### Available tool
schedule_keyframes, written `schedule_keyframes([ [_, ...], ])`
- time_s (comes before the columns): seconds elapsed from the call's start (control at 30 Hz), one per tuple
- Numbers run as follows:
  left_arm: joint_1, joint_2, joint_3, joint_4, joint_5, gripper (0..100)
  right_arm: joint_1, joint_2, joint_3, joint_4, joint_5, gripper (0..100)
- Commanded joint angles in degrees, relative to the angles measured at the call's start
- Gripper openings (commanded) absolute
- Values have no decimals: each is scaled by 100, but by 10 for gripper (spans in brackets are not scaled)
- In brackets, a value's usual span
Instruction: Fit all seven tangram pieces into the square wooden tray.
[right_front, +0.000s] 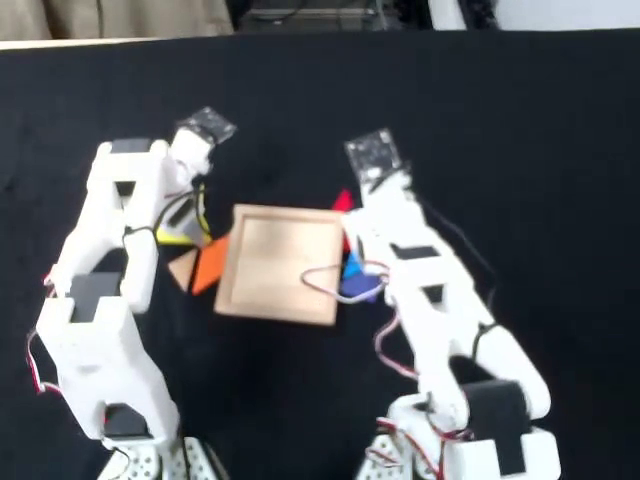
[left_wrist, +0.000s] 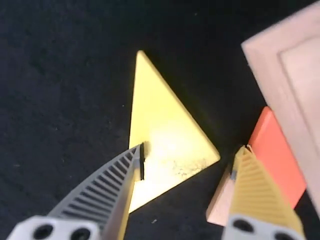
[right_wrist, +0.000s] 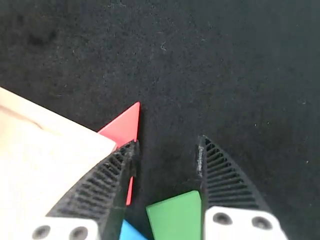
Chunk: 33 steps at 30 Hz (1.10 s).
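The square wooden tray (right_front: 278, 262) lies between the two arms with nothing in it. My left gripper (left_wrist: 190, 157) is open over a yellow triangle (left_wrist: 162, 145), which also shows beside the tray's left side (right_front: 175, 237). An orange piece (left_wrist: 277, 155) and a tan piece (left_wrist: 220, 207) lie between the yellow triangle and the tray (left_wrist: 285, 65). My right gripper (right_wrist: 167, 150) is open over bare cloth at the tray's right side. A red triangle (right_wrist: 125, 127) pokes out by the tray corner (right_wrist: 45, 150); a green piece (right_wrist: 175, 217) and a blue piece (right_wrist: 131, 232) lie under the gripper.
Black cloth (right_front: 520, 150) covers the table. A white and red cable (right_front: 325, 280) from the right arm loops over the tray's right part. Orange (right_front: 208, 265) and tan (right_front: 182, 270) pieces sit left of the tray, blue (right_front: 355, 280) and red (right_front: 343, 202) ones on its right.
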Motion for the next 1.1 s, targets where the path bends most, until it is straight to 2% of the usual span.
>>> schedule_keyframes([
  [0.0,-48,-132,-303,53,-914,294,132,-4,-338,-70,193,191],
  [0.1,-119,-176,-488,-44,-747,294,123,-4,-330,-70,448,191],
  [0.37,-251,-132,-857,-44,-571,300,-62,22,-321,-70,484,191],
  [0.53,-259,-53,-593,-44,-563,399,-70,31,-321,-70,484,191],
  [1.07,-286,993,-1086,-44,-835,375,-79,40,-321,-70,484,191],
])
